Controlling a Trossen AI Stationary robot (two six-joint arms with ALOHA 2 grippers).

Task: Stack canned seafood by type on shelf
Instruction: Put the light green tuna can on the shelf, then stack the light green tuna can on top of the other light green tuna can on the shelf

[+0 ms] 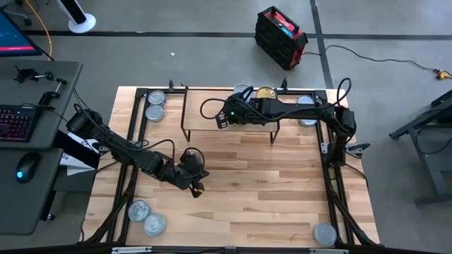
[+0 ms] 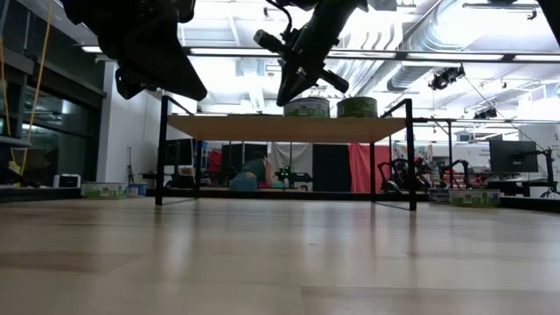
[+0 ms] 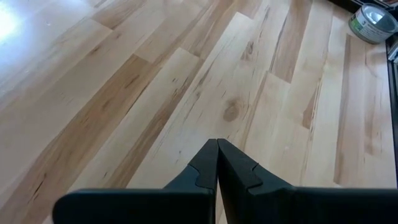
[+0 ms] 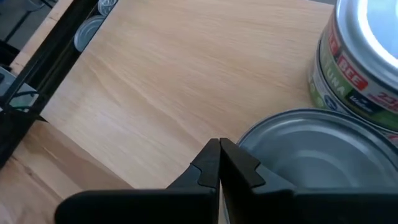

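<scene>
The shelf stands at the table's far middle. On its board a silver-lidded tin and a gold tin stand side by side; both show in the low view. My right gripper is shut and empty, above the board right beside a silver tin, with a labelled tin behind it. I cannot tell whether it touches the tin. My left gripper is shut and empty above the bare tabletop, left of middle.
Loose tins lie on the table: two at the far left, two at the near left, one at the near right, and two under my right arm. One tin shows in the left wrist view.
</scene>
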